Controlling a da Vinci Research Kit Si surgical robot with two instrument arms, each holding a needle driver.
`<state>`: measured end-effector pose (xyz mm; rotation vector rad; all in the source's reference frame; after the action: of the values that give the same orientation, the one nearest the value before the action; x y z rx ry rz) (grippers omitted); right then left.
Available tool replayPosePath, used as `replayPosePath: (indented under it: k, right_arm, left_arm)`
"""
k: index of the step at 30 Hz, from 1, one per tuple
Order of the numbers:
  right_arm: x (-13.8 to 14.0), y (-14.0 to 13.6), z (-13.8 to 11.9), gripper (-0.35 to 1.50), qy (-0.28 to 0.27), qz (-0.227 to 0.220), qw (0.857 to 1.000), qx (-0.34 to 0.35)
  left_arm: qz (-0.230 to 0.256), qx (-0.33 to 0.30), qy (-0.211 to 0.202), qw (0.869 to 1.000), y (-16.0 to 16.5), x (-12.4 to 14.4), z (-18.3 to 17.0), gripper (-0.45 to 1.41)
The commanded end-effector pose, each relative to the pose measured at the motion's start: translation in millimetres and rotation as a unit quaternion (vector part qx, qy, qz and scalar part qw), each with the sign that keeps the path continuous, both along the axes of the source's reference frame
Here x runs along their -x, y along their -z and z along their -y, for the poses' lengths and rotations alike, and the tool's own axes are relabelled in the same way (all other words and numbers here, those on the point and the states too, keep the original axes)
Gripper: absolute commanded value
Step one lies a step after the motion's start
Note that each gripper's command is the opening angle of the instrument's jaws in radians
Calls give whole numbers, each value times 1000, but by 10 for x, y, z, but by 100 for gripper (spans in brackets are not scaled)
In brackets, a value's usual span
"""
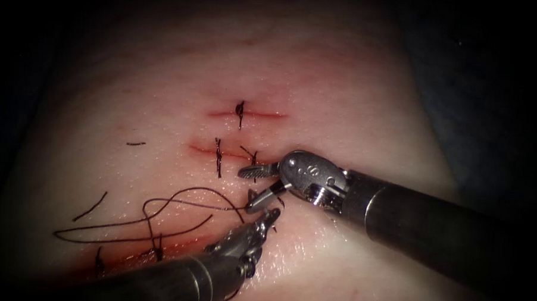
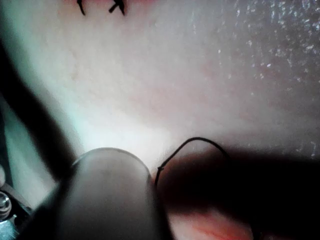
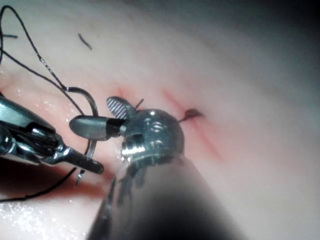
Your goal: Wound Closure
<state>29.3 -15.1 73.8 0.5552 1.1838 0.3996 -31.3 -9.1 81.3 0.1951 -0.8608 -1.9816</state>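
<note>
Thread (image 1: 201, 188): loose loops on the tissue (image 1: 341, 111), left of both tools and below the stitched cut (image 1: 221, 150).
Left tool (image 1: 271, 216): below the cut's right end; fingers clenched, apparently on the needle.
Needle (image 3: 93, 145): held near the end of its curve away from the thread; it appears clear of the tissue, its arc rising towards the right tool.
Right tool (image 1: 256, 184): just below the cut's right end; fingers released, grasping nothing.
Key relation: the needle's free arc lies just beside the right fingers' lower one; the right tool is the nearer free tool.
</note>
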Motion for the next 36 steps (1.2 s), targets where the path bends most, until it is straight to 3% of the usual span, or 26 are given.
replayPosePath:
  k: [1, 4, 5, 7, 8, 13, 14, 15, 18, 21, 25, 28, 31, 32, 34, 36]
  right_arm:
    - [-9, -2, -5, 116, 0, -2, 1000, 1]
    - [-12, -2, -6, 101, -1, -2, 1000, 1]
    - [-11, -1, -6, 71, 4, -7, 1000, -2]
    - [-9, 1, -5, -25, 17, -24, 1000, -7]
    - [-8, 3, -3, -35, 36, -34, 999, -11]
    - [-4, 2, -3, -35, 50, -35, 998, -27]
    - [-3, 2, -4, -35, 49, -34, 998, -26]
    - [-1, 0, -6, -35, 45, -29, 998, -25]
    - [0, -2, -11, -35, 37, -22, 999, -24]
    - [9, -1, -25, -35, 0, -16, 999, -32]
    - [26, -5, -42, -35, -67, -4, 993, -98]
    - [36, -15, -49, -35, -116, 6, 978, -173]
    - [46, -26, -54, -35, -157, 15, 962, -225]
    - [48, -29, -56, -35, -174, 15, 953, -247]
    - [49, -32, -59, -35, -192, 11, 945, -266]
    - [50, -34, -63, -35, -205, 8, 940, -274]
  left_arm:
    - [0, 0, 0, 1000, -6, 6, -1, -45]
    - [0, 0, 0, 1000, -6, 7, -2, -45]
    - [0, 0, 0, 1000, -6, 7, -2, -45]
    - [0, 0, 0, 1000, -6, 7, -2, -45]
    - [0, 0, 0, 1000, -6, 7, -2, -45]
    - [4, 0, -3, 1000, -5, 4, -1, -45]
    - [10, 2, -10, 1000, -5, 4, -2, -10]
    - [48, -6, 12, 999, -5, 4, -2, 56]
    - [124, -18, 80, 989, -4, 5, 1, 98]
    - [156, -25, 106, 982, 1, 5, 10, 116]
    - [208, -66, 132, 967, 10, -9, 19, 104]
    - [235, -91, 149, 956, 14, -19, 20, 91]
    - [273, -133, 185, 935, 15, -28, 16, 5]
    - [297, -165, 213, 916, 15, -30, 11, -33]
    - [321, -193, 235, 897, 15, -31, 5, -38]
    - [352, -235, 270, 865, 14, -31, -2, -43]
